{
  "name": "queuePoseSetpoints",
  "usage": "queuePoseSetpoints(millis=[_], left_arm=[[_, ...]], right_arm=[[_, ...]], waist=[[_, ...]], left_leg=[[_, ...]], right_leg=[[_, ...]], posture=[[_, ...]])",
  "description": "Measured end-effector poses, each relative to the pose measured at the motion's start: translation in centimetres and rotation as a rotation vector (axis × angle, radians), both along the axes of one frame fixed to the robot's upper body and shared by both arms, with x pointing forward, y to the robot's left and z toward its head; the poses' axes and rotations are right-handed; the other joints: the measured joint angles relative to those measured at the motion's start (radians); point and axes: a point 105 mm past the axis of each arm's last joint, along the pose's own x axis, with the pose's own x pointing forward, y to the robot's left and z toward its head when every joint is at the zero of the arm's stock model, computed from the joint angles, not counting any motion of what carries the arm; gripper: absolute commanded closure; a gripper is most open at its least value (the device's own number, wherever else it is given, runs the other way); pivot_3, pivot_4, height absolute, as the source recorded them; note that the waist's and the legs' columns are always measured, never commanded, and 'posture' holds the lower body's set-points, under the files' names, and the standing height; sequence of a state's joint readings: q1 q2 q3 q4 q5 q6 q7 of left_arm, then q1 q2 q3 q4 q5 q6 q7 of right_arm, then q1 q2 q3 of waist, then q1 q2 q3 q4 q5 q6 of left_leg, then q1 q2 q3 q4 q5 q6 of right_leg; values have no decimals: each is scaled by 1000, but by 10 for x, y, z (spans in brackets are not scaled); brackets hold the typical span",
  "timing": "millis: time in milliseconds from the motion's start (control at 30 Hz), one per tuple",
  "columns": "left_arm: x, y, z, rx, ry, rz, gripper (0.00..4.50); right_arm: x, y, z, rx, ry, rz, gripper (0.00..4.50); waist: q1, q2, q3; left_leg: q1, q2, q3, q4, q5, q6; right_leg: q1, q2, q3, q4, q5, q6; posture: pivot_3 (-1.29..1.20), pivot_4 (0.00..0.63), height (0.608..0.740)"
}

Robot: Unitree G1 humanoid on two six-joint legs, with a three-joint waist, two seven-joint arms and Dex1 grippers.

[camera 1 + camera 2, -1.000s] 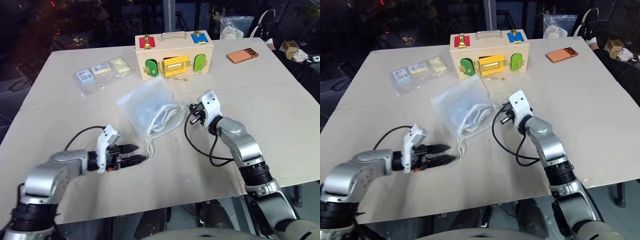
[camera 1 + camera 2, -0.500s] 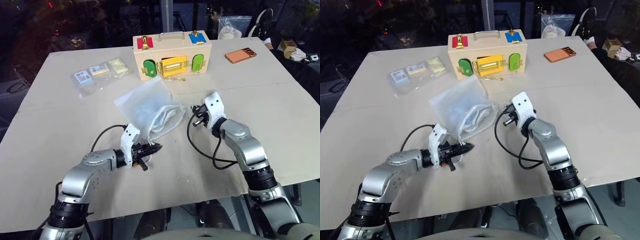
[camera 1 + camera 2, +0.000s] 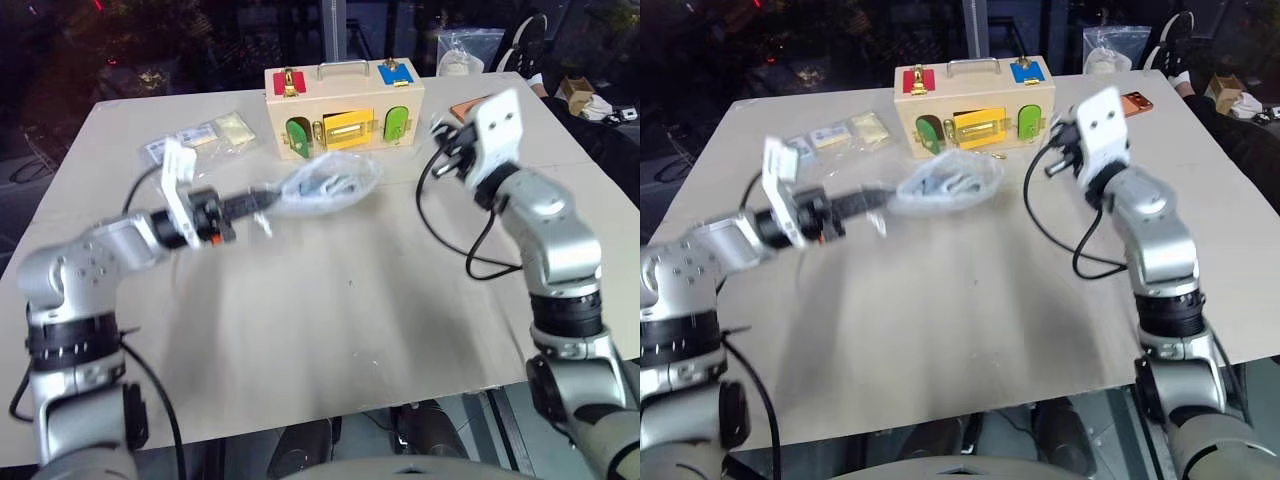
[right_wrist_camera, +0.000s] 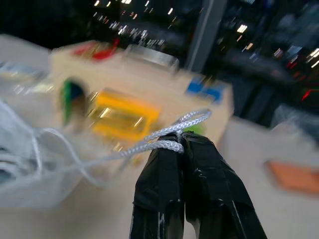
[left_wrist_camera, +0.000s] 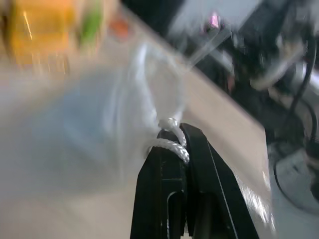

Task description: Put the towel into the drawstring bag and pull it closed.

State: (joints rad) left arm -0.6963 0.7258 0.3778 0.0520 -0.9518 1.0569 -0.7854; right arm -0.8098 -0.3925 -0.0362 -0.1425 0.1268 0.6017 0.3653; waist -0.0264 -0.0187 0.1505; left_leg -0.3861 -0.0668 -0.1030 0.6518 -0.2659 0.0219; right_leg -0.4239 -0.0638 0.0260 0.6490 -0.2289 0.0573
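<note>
Both grippers, left gripper (image 5: 172, 144) and right gripper (image 4: 180, 142), clamp their jaws on the cords of the light, limp drawstring bag (image 3: 330, 187), hoisted above the surface (image 3: 330, 300).

A wide beige table (image 3: 300, 330) filled the foreground, a seam crossing its top. Behind it everything lay dark, dotted with small lights, and a pale upright post (image 3: 334, 28) stood at centre.
</note>
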Motion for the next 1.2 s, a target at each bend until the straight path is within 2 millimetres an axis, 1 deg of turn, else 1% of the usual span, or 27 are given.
queuePoseSetpoints(millis=[33,100,133,167,200,233,300,333,400,467,567,600,633,667,700,733,800,833,900,967,1000,1033,1067,1100,1167,1200], left_arm=[[5,5,26,-54,-64,18,4477],[9,10,48,-114,-105,28,4477],[11,14,54,-135,-112,38,4477],[14,19,56,-154,-107,55,4477],[18,25,55,-173,-95,79,4477],[27,38,47,-223,-53,145,4477],[39,59,34,-308,5,250,4477],[45,67,28,-366,35,298,4477],[53,71,19,-441,79,348,4477],[57,71,16,-483,99,374,4477],[65,74,18,-569,115,427,4477],[67,84,20,-623,114,479,4477],[66,101,21,-681,104,544,4477],[64,113,21,-712,98,587,4477],[61,120,22,-721,91,610,4477],[60,122,24,-724,85,612,4477],[61,116,23,-707,98,588,4477],[62,106,21,-673,107,550,4477],[57,81,15,-550,115,452,4477],[51,55,6,-458,141,350,4477],[42,35,-5,-364,156,274,4477],[40,27,-10,-339,168,245,4477],[36,16,-14,-303,176,205,4477],[33,7,-16,-280,182,170,4498],[25,-15,-14,-242,186,73,4500],[21,-24,-7,-231,175,22,4500]], right_arm=[[-2,-6,24,5,-61,-12,4500],[-6,-13,47,7,-116,-21,4500],[-8,-16,58,9,-140,-31,4500],[-9,-23,68,22,-161,-58,4500],[-9,-33,76,48,-173,-96,4500],[-8,-56,84,106,-183,-192,4500],[-9,-86,87,172,-188,-308,4500],[-11,-99,85,197,-184,-363,4500],[-10,-112,77,226,-160,-431,4500],[-10,-118,71,237,-147,-465,4500],[-19,-135,77,267,-184,-537,4500],[-27,-152,83,297,-218,-613,4500],[-39,-175,91,323,-255,-701,4500],[-50,-191,97,341,-286,-758,4500],[-59,-204,101,358,-312,-801,4500],[-64,-209,105,365,-331,-819,4500],[-63,-206,106,359,-329,-792,4500],[-61,-200,104,348,-319,-757,4500],[-54,-183,95,305,-269,-644,4500],[-45,-162,80,246,-198,-534,4500],[-40,-138,61,209,-121,-409,4500],[-37,-127,51,198,-82,-358,4500],[-35,-108,33,181,-21,-278,4500],[-35,-91,16,177,32,-212,4205],[-33,-46,-31,188,190,-44,3566],[-35,-30,-50,184,258,15,3001]], waist=[[-2,0,0],[-8,0,0],[-12,0,0],[-15,0,0],[-17,0,-1],[-17,0,-1],[-15,0,-1],[-14,0,-1],[-12,-1,-1],[-12,-1,-1],[-11,-1,-1],[-10,-1,-1],[-9,-1,-1],[-10,-1,-1],[-11,-1,-1],[-13,-1,-1],[-16,-1,-1],[-16,-1,-1],[-16,-1,-1],[-16,-1,-1],[-17,-2,-2],[-17,-2,-2],[-17,-2,-2],[-16,-3,-2],[-16,-3,-2],[-15,-2,-2]], left_leg=[[0,0,0,-1,0,0],[-1,0,0,-1,0,0],[-3,0,0,-2,0,0],[-3,0,1,-2,0,0],[-3,0,1,-2,0,0],[-4,0,1,-2,0,0],[-7,0,1,-1,0,0],[-8,0,0,0,0,0],[-9,-1,0,1,0,0],[-9,-1,1,2,0,0],[-10,-2,1,2,0,0],[-10,-2,1,2,0,0],[-11,-2,1,1,0,0],[-11,-2,2,1,0,0],[-11,-2,2,1,0,0],[-11,-2,3,1,0,0],[-10,-2,5,1,0,0],[-9,-2,5,2,0,0],[-6,-1,6,2,0,0],[-5,-1,6,2,0,0],[-5,-1,6,2,0,0],[-5,0,6,2,0,0],[-5,0,6,1,0,0],[-5,0,5,2,0,0],[-7,0,5,2,0,0],[-7,0,5,3,0,0]], right_leg=[[0,0,0,-2,0,0],[0,-2,0,-3,0,0],[-2,-2,0,-4,0,0],[-3,-3,0,-3,0,0],[-4,-3,1,-3,0,0],[-5,-3,0,-3,0,0],[-8,-4,0,-1,0,0],[-8,-4,0,-1,0,0],[-8,-5,0,0,0,0],[-9,-6,0,1,0,0],[-10,-6,0,2,0,0],[-10,-6,0,2,0,0],[-11,-6,0,1,0,0],[-12,-6,1,2,0,0],[-12,-6,1,2,0,0],[-12,-6,1,1,0,0],[-11,-6,3,3,0,1],[-11,-6,3,4,0,1],[-9,-6,4,6,1,1],[-8,-5,5,7,0,1],[-8,-5,5,7,1,1],[-8,-5,6,7,0,1],[-8,-5,8,7,0,1],[-9,-5,8,7,0,1],[-10,-5,8,8,0,1],[-11,-5,8,8,0,1]], posture=[[0,150,740],[0,150,740],[0,150,740],[0,150,740],[0,150,740],[0,150,740],[0,150,740],[0,150,740],[0,150,740],[0,150,740],[0,150,740],[0,150,740],[0,150,740],[0,150,740],[0,150,740],[0,150,740],[0,150,740],[0,150,740],[0,150,740],[0,150,740],[0,150,740],[0,150,740],[0,150,740],[0,150,740],[0,150,740],[0,150,740]])
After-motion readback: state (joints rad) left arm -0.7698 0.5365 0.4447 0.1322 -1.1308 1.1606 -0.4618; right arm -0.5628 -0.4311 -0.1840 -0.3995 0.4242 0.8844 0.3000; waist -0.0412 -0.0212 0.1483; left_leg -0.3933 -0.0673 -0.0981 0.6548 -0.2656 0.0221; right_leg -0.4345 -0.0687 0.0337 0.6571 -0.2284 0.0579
